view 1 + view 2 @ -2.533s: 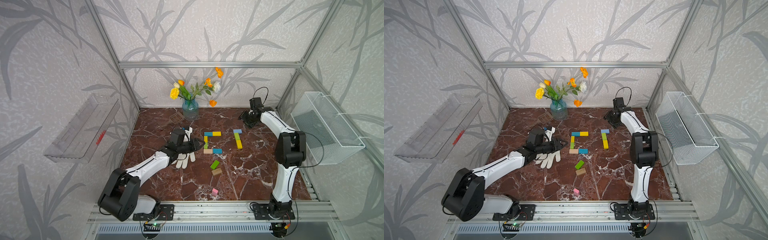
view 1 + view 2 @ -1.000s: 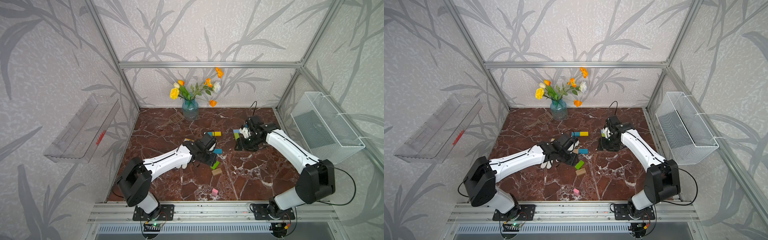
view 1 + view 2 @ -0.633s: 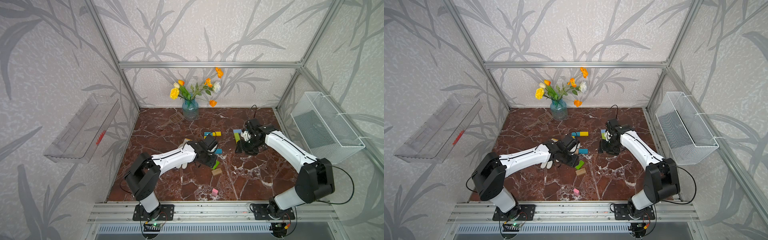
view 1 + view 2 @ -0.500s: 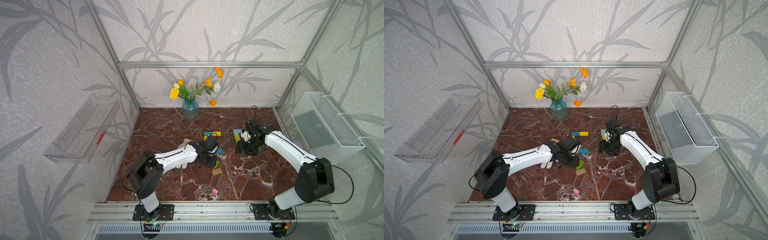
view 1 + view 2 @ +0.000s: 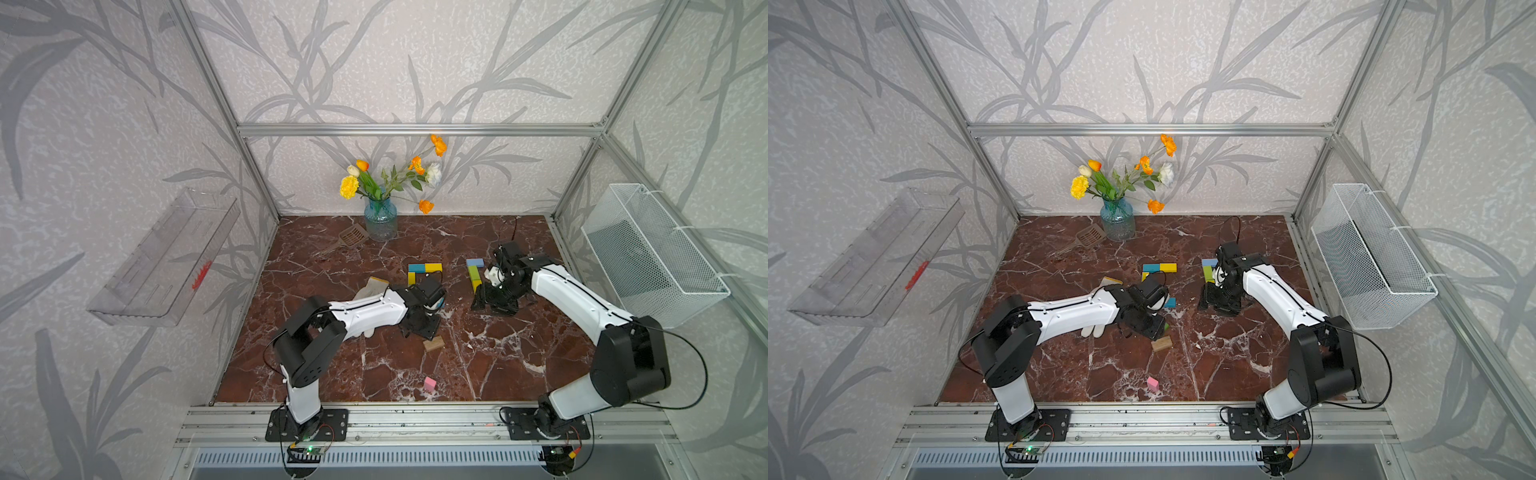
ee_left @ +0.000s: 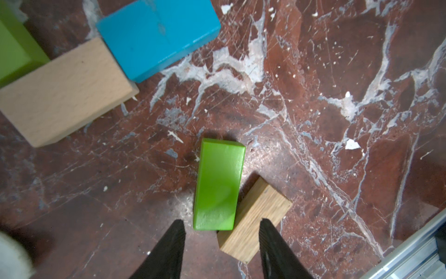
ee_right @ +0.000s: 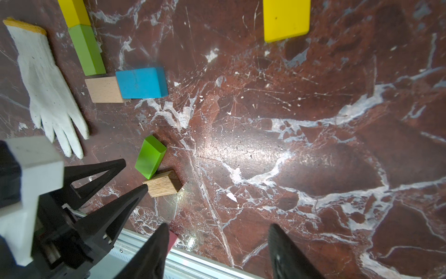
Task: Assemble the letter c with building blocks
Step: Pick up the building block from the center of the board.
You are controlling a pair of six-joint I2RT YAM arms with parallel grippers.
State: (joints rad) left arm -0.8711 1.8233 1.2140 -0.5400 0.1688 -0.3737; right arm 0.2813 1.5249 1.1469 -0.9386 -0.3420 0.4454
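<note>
Evidently the green block (image 6: 218, 183), framed by the parted left gripper (image 6: 222, 225), is to be picked up: lowering and closing are needed; the right gripper (image 7: 218, 232) is parted, empty.

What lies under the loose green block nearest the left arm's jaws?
One end of the green block rests beside a corner of the oak block; the marble table lies below the whole green block.
</note>
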